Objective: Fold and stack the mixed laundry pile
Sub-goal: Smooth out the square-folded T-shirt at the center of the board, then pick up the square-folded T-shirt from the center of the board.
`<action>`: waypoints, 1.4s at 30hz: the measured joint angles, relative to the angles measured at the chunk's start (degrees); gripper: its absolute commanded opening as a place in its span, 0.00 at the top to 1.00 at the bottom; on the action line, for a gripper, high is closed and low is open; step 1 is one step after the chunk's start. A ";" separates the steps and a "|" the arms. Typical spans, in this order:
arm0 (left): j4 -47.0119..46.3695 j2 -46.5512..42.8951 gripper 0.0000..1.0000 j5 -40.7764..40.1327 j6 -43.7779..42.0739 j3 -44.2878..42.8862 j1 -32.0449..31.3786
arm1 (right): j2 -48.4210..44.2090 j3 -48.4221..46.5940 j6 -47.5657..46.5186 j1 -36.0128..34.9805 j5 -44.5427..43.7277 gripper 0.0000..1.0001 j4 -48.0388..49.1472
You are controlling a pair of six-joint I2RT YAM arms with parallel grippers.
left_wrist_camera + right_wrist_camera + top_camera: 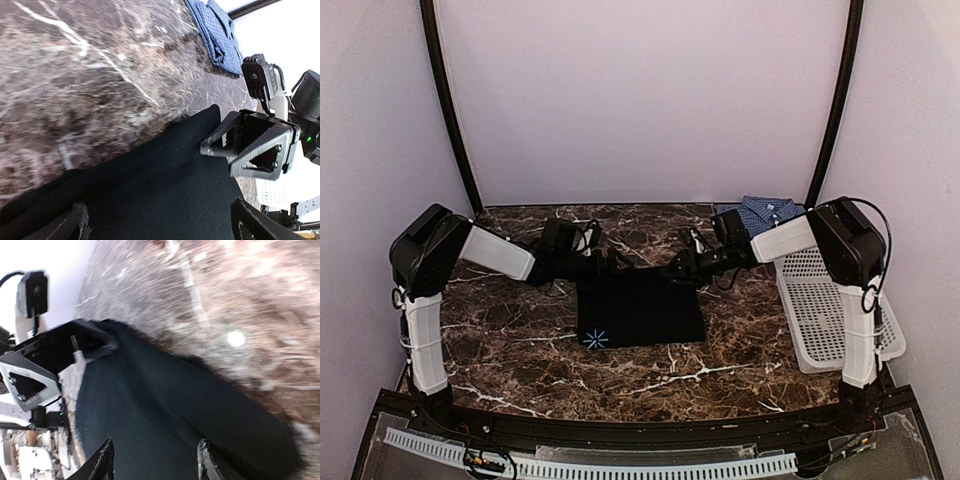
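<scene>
The black garment [640, 310] lies folded into a flat rectangle mid-table, with a small pale star mark [596, 338] at its near left corner. Both grippers hover at its far edge, facing each other. My left gripper [620, 262] is open; its fingers [75, 225] straddle the black cloth [165, 185] without pinching it. My right gripper [675, 272] is also open above the black cloth [165, 410], fingertips [207, 462] apart. The blue-and-white check shirt [765, 212] lies folded at the back right, and the left wrist view shows this shirt [215, 35] too.
A white perforated basket [830, 310] lies tilted along the table's right side beside the right arm. In each wrist view the other gripper appears close by: the right gripper [250, 150] and the left gripper [55, 360]. Dark marble table [520, 350] surrounds the garment.
</scene>
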State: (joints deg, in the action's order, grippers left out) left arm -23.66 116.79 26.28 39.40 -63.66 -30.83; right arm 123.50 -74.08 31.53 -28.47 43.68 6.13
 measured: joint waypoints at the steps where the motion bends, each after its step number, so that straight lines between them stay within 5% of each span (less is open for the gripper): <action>1: -0.57 -0.55 0.01 0.00 0.00 0.94 0.66 | -0.02 -0.02 -0.28 0.46 -0.31 0.47 -0.28; 10: 12.11 -14.88 0.01 -7.61 -9.49 4.15 1.90 | -11.21 0.35 -3.58 1.77 -2.43 0.47 -11.45; 13: 17.97 -21.27 0.02 -12.81 -16.61 2.49 -2.62 | -20.70 3.43 -4.04 1.77 -2.43 0.47 -12.96; 17: 22.29 -23.32 0.20 -18.88 -25.22 -1.38 -13.33 | -31.76 10.36 -4.24 1.84 -2.60 0.47 -13.38; 21: 25.97 -19.65 0.49 -22.75 -32.13 -4.96 -22.84 | -36.06 18.67 -3.78 2.19 -3.23 0.47 -14.64; 25: 29.40 -11.13 0.58 -26.95 -39.71 -11.17 -29.00 | -37.77 25.86 -2.75 3.37 -3.74 0.48 -16.87; 32: 31.30 1.42 0.61 -31.61 -47.82 -18.47 -34.45 | -40.50 30.32 -1.25 5.31 -3.91 0.49 -17.18; 42: 29.97 6.40 0.59 -32.54 -53.02 -20.68 -34.51 | -40.70 31.69 0.70 6.14 -3.63 0.51 -16.31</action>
State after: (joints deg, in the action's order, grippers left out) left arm 6.31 123.20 -6.26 -13.63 -84.33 -65.34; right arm 82.81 -42.39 32.23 -22.33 40.05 -10.17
